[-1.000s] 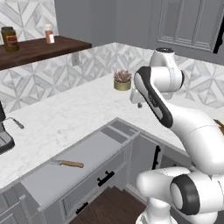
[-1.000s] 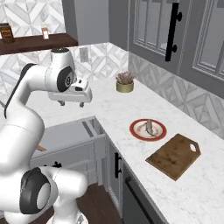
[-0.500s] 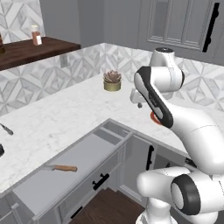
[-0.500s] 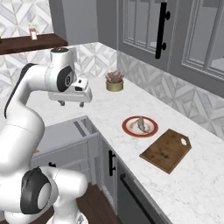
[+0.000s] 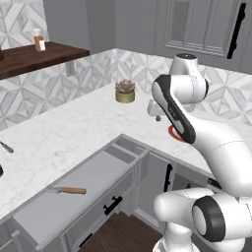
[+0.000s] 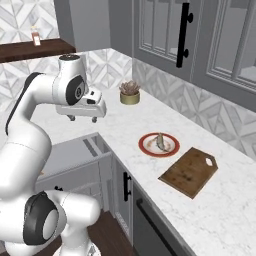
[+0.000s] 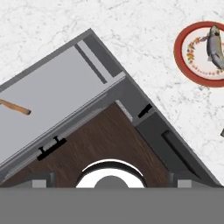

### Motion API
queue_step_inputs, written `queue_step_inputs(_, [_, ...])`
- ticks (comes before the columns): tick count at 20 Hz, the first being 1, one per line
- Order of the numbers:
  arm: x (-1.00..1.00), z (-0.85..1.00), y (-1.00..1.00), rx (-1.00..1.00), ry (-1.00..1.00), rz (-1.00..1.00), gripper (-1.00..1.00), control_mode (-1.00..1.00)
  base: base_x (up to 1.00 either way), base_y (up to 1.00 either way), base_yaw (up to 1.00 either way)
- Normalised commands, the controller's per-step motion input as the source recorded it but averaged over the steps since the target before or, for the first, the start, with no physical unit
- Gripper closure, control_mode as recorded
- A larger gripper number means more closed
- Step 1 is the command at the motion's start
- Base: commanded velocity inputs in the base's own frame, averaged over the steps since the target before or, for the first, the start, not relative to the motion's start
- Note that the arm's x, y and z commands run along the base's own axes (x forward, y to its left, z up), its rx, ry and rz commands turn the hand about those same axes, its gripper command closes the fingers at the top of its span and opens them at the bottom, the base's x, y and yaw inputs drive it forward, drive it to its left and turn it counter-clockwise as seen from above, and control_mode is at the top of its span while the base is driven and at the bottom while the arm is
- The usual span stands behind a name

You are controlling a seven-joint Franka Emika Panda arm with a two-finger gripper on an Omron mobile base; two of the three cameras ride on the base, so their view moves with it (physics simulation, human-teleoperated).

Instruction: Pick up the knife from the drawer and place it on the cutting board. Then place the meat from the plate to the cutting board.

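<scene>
The knife (image 5: 69, 190) lies in the open grey drawer (image 5: 74, 192) at the lower left, its orange-brown handle (image 7: 14, 107) at the hand view's left edge. My gripper (image 6: 83, 119) hangs open and holds nothing, high above the counter corner near the drawer's (image 6: 75, 152) right end. In the left base view the gripper (image 5: 157, 117) is well to the right of the knife. The red-rimmed plate (image 6: 159, 144) holds the greyish meat (image 6: 160, 141). The dark brown cutting board (image 6: 189, 171) lies just right of the plate. The plate (image 7: 205, 48) and the meat (image 7: 215, 41) also sit at the hand view's top right.
A small potted plant (image 6: 129, 92) stands at the back of the marble counter (image 6: 210, 215). A wooden wall shelf (image 5: 34, 56) carries a bottle (image 5: 38, 40). Grey upper cabinets with black handles (image 6: 182, 35) hang above. The drawer's black bar handle (image 7: 51, 146) faces the wooden floor.
The whole picture has shifted, so the base has driven and the cameras moved with it. The arm keeps the same pose and the gripper stays open.
</scene>
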Motion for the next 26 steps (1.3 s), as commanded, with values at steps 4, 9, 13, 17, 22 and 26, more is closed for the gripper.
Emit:
queue_step_inputs(4, [0.0, 0.0, 0.0, 0.0, 0.0, 0.0, -1.0, 1.0, 0.33, 0.0, 0.0])
queue_step_inputs(9, [0.0, 0.0, 0.0, 0.0, 0.0, 0.0, -1.0, 1.0, 0.23, 0.0, 0.0])
queue_step_inputs(13, [0.0, -0.05, 0.09, 0.0, 0.0, 0.04, -1.0, -1.0, 0.0, 0.0, 0.0])
queue_step_inputs(17, [0.0, -0.5, 0.97, 0.01, 0.0, 0.33, -1.0, -1.0, 0.0, 0.0, 0.0])
queue_step_inputs(22, [0.0, -0.85, 1.0, 0.0, 0.0, 0.5, -1.0, -1.0, 0.0, 0.0, 0.0])
queue_step_inputs(26, [0.0, -0.76, 0.93, -0.03, 0.01, 0.47, -1.0, -1.0, 0.0, 0.0, 0.0])
